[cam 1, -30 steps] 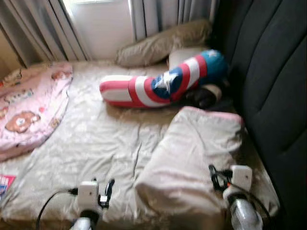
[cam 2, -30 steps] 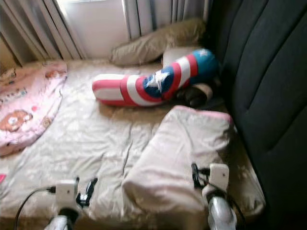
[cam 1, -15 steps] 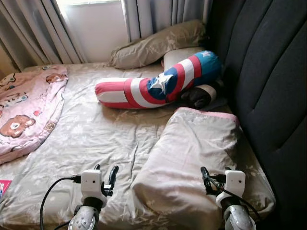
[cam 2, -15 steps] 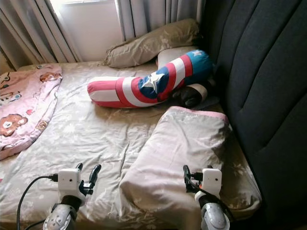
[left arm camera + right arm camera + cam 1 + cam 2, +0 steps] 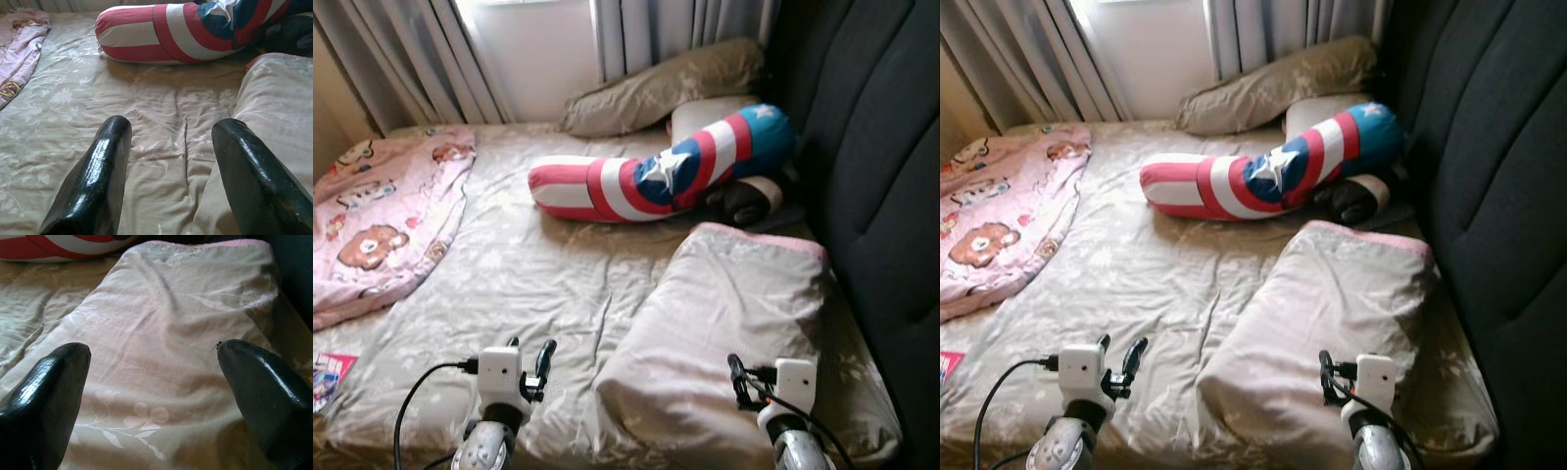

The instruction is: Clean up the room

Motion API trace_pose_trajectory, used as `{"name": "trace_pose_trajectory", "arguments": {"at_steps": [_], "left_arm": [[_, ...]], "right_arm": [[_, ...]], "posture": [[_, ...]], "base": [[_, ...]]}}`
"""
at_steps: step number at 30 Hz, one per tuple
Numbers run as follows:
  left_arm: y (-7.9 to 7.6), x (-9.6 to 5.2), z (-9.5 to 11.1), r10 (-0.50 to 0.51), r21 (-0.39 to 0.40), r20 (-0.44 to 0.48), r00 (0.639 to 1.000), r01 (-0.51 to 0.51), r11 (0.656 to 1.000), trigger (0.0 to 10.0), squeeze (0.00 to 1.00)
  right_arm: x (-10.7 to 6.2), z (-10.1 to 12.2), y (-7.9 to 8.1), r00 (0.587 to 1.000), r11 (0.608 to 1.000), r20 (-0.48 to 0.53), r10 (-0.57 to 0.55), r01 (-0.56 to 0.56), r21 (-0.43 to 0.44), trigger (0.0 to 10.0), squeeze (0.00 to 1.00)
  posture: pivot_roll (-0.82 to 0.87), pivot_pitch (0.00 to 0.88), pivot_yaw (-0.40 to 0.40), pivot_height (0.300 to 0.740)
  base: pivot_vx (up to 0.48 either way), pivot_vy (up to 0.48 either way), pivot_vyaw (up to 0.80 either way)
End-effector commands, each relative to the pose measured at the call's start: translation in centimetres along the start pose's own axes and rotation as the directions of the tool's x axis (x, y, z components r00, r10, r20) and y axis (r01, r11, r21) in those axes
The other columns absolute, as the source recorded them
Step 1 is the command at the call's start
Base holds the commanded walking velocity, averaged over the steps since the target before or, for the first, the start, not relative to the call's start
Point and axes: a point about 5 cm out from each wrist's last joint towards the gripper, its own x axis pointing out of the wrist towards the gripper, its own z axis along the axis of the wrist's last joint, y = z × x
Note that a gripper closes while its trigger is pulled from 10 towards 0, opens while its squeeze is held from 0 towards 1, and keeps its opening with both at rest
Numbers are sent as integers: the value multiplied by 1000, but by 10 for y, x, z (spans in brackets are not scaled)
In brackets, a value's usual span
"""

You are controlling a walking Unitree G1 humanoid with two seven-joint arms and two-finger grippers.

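Bed with beige floral sheet point(image 5: 529, 284) lay ahead, dark padded headboard point(image 5: 871, 166) at right. Left tool point(image 5: 168, 161) hovered over near sheet, fingers spread, empty. Right tool point(image 5: 154, 377) hovered over near end of large beige floral pillow point(image 5: 724, 333), fingers wide apart, empty. Red-white-blue striped star bolster point(image 5: 656, 181) lay far centre. Pink bear-print blanket point(image 5: 377, 220) bunched far left.
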Motion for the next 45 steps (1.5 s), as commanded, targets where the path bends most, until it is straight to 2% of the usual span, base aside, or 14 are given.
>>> {"name": "trace_pose_trajectory", "arguments": {"at_steps": [1, 4, 9, 11, 14, 15, 23, 26, 27, 29, 38, 41, 45], "left_arm": [[1, -2, 0, -5, 10, -8, 1000, 5, 1000, 10000, 0], [1, -2, 0, -7, 8, -9, 1000, 7, 1000, 10000, 0], [0, -4, -1, -7, 3, -9, 1000, 7, 1000, 10000, 0], [0, -4, -1, -9, 6, -10, 1000, 9, 1000, 10000, 0], [0, -3, -1, -15, 5, -12, 1000, 15, 1000, 10000, 0], [-1, -1, 0, -15, 5, -10, 1000, 15, 1000, 10000, 0], [-1, 5, 7, -14, 17, 14, 1000, 13, 1000, 10000, 0], [-1, 6, 8, -6, 7, 18, 1000, 5, 1000, 10000, 0], [-1, 7, 10, 5, -15, 26, 1000, -5, 1000, 10000, 0], [-2, 9, 13, -2, -17, 34, 999, 3, 1000, 10000, 0], [-4, 12, 15, -11, -12, 41, 999, 12, 1000, 10000, 0], [-4, 12, 16, -13, -15, 40, 999, 13, 1000, 10000, 0], [-5, 12, 17, -14, -17, 42, 999, 15, 1000, 10000, 0]], "right_arm": [[0, 0, 1, 1000, 1000, -5, -13, 13, 21, 10000, 0], [0, 2, 3, 1000, 1000, 5, -10, 10, 21, 10000, 0], [4, 9, -6, 998, 998, 28, -64, 64, 20, 10000, 0], [6, 9, -6, 999, 998, 10, -53, 53, -26, 10000, 0], [8, 10, -2, 999, 999, 10, -32, 32, -3, 10000, 0], [9, 12, -3, 999, 999, 19, -35, 35, -27, 10000, 0], [13, 16, -3, 999, 999, 30, -41, 41, -23, 10000, 0], [15, 14, 0, 999, 999, -5, -34, 34, -32, 10000, 0], [15, 15, 1, 1000, 999, 2, -28, 28, -30, 10000, 0], [15, 17, 1, 999, 1000, 28, -23, 23, -18, 10000, 0], [19, 21, 1, 999, 999, 32, -24, 25, -20, 10000, 0], [22, 21, 1, 1000, 999, 5, -30, 30, -21, 10000, 0], [21, 24, 1, 999, 1000, 41, -24, 24, -15, 10000, 0]], "posture": [[-32, 0, 55, 713], [-30, 0, 55, 713], [-29, 0, 55, 713], [-31, 0, 56, 713], [-36, 0, 57, 698], [-32, 0, 53, 688], [-18, 0, 40, 688], [-18, 0, 40, 688], [-16, 0, 40, 678], [-15, 0, 39, 678], [-15, 0, 40, 678], [-14, 0, 39, 678], [-11, 0, 40, 669]], "base": [[0, 0, 0], [0, 0, 0], [0, 0, 0], [0, 0, 0], [0, 0, 0], [0, 0, 0], [0, 0, 0], [0, 0, 0], [0, 0, 0], [0, 0, 0], [0, 0, 0], [0, 0, 0], [0, 0, 0]]}}
